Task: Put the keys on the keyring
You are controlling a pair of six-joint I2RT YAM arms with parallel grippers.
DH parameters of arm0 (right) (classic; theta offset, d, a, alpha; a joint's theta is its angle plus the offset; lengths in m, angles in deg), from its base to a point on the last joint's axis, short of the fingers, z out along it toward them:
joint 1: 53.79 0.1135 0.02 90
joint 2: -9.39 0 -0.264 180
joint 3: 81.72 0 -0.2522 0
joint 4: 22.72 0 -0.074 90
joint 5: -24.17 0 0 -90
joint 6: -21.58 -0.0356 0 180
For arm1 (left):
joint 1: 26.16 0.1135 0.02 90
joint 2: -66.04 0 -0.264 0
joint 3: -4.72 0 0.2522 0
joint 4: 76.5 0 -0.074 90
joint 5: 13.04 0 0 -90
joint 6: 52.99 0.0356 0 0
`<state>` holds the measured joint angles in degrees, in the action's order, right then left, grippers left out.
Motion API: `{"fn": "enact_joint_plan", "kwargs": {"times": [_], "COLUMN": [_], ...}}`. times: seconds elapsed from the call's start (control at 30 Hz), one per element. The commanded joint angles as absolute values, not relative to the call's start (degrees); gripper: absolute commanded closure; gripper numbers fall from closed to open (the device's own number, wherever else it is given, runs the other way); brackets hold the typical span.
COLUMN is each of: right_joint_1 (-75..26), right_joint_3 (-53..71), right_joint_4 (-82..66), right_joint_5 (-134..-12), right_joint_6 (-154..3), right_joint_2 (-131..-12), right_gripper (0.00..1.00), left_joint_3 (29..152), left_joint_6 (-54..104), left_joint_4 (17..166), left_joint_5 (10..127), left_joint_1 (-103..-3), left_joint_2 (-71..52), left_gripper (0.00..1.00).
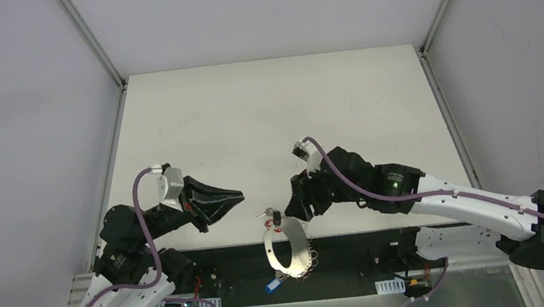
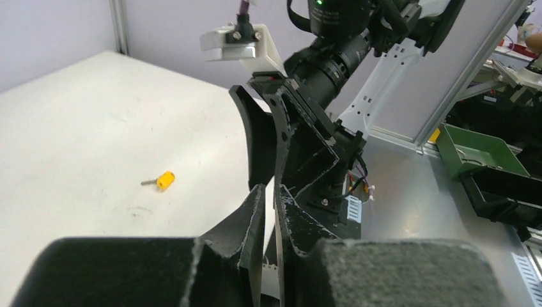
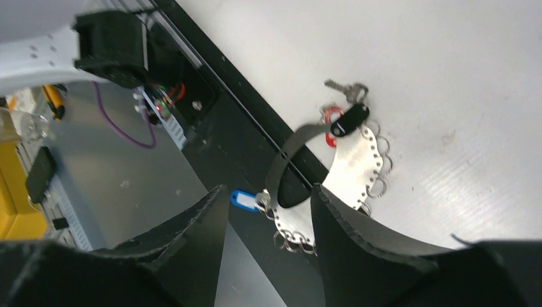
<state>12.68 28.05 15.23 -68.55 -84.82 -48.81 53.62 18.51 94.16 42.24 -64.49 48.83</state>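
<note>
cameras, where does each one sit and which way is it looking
top external: above and behind the bases, looking down at table; left arm, right arm show
left wrist: faces right arm and yellow key; own fingers at bottom
right wrist: looks down at keyring; own fingers at bottom
shared: keyring, top and right wrist

No word, number or brand can be read in any of the views. The blue tag [image 3: 243, 199] on the keyring [image 3: 350, 169] has a pale window (too small and blurred to tell whether anything is written there).
</note>
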Motion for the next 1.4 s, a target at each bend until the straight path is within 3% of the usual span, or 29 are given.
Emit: {"fn": "enact_joint_plan", "kwargs": {"times": [0.0, 0.37, 0.67, 0.9, 1.37], "right_joint_1": [14.42, 30.09, 38.45, 45.56, 65.38], "right_joint_3": [32.22, 42.20, 47.35, 48.90, 43.64], "right_joint_4": [19.02, 13.69, 4.41, 3.72, 6.73], "right_joint_5": [-70.36, -62.97, -55.58, -50.99, -23.96], "right_joint_6": [-83.53, -80.33, -69.92, -59.76, -42.46], "right_joint_2": [-46.61, -48.45, -51.85, -54.03, -66.19], "right_gripper": [0.47, 0.44, 0.39, 0.34, 0.30], "left_joint_3": [56.35, 59.08, 59.15, 58.41, 58.08], "left_joint_6": [18.43, 20.83, 23.26, 23.83, 24.38], "left_joint_4": [88.17, 77.38, 72.31, 70.32, 68.23], "left_joint_5": [45.37, 48.30, 50.87, 51.88, 53.94], "left_joint_1": [-65.10, -65.10, -65.10, -65.10, -65.05], "left_joint_2": [48.05, 47.79, 49.38, 52.00, 53.98], "left_gripper": [0.85, 0.43, 0.27, 0.22, 0.21]}}
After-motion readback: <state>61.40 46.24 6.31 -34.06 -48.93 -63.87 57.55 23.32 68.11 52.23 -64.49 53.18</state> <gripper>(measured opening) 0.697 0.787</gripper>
